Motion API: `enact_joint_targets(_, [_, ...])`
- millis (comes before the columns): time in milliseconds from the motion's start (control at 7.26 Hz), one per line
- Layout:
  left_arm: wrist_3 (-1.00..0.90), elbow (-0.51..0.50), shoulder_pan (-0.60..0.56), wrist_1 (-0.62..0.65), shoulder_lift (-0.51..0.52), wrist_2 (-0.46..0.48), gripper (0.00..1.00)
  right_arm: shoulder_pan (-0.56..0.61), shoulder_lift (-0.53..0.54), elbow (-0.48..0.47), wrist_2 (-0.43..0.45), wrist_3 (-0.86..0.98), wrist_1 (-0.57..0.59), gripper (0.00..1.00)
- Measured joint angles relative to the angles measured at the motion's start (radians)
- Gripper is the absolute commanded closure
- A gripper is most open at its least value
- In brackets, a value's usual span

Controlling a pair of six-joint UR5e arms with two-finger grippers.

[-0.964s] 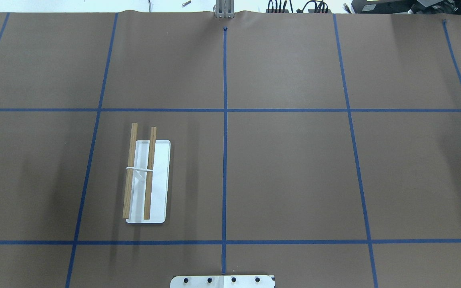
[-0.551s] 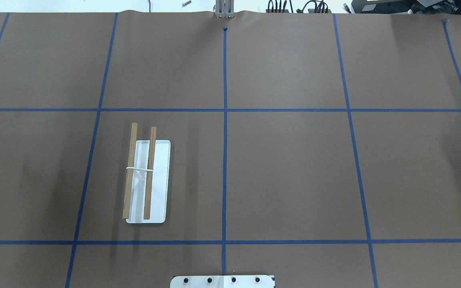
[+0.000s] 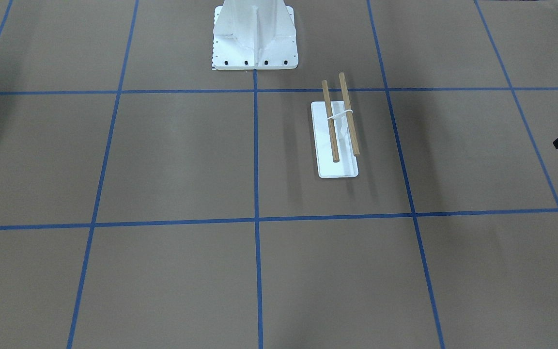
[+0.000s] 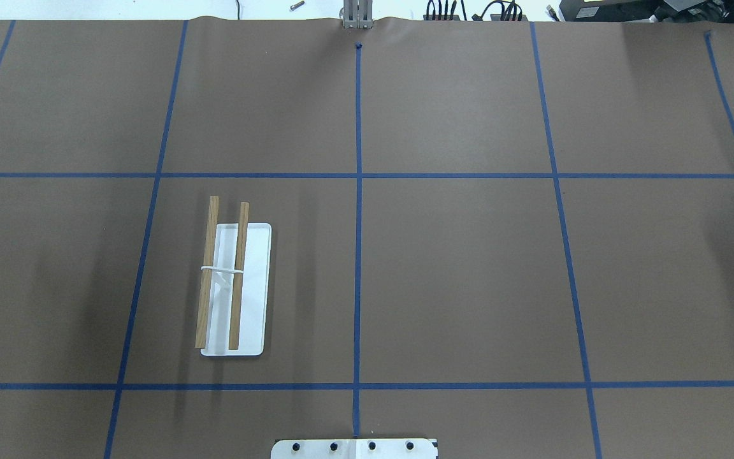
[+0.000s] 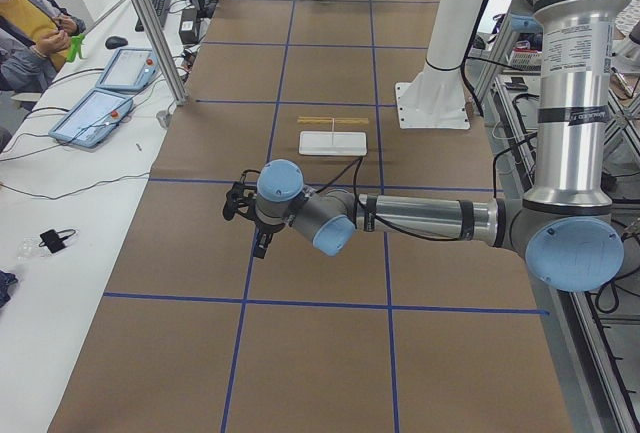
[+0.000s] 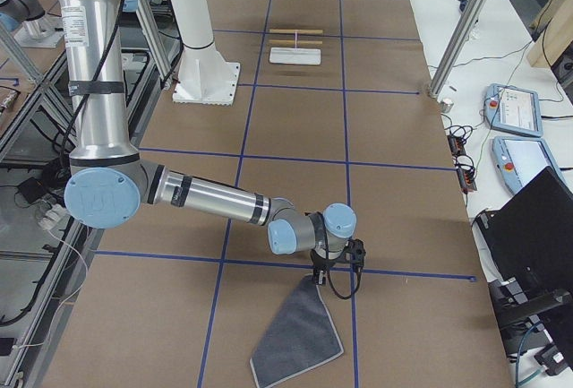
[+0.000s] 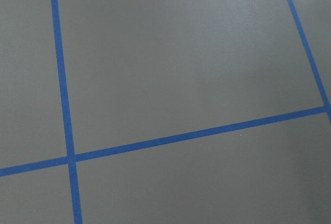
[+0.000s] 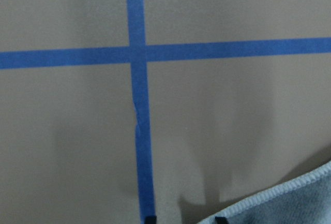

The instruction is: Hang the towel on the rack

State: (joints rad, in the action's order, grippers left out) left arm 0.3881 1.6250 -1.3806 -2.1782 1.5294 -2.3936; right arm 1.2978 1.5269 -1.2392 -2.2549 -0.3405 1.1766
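Note:
The rack (image 4: 233, 287) stands on the table's left half, with a white base and two wooden dowels; it also shows in the front view (image 3: 337, 131) and both side views (image 6: 295, 47). The towel (image 6: 295, 334), grey-blue with a light stitched edge, lies flat at the table's right end. My right gripper (image 6: 318, 279) points down just above its nearest corner. In the right wrist view the two fingertips (image 8: 150, 218) stand apart, with the towel's edge (image 8: 289, 195) beside them. My left gripper (image 5: 255, 233) hovers over bare table left of the rack; I cannot tell its state.
The white bolted pedestal (image 3: 255, 36) stands at the robot's side of the table, near the rack. Blue tape lines (image 4: 358, 191) divide the brown table cover. Tablets and cables lie on the white side bench (image 6: 519, 110). A person (image 5: 30, 23) sits beyond the table.
In the overhead view, the dark piece of my right arm at the right edge has slid almost out of frame to the right. The rack has not moved.

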Motion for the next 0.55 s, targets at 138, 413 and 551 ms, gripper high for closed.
enact_joint_targets(138, [0.0,0.0,0.0,0.0,0.0,0.0,0.02,0.0,0.0,0.0,0.0,0.001,0.0,1.0])
enact_joint_targets(413, [0.013,0.001,0.0,0.0,0.004,-0.001,0.02,0.006,-0.003,-0.028,-0.006,-0.003,0.005,1.0])
enact_joint_targets(551, [0.059,0.001,0.004,0.001,0.015,-0.003,0.02,0.017,-0.007,-0.094,-0.011,-0.013,0.038,1.0])
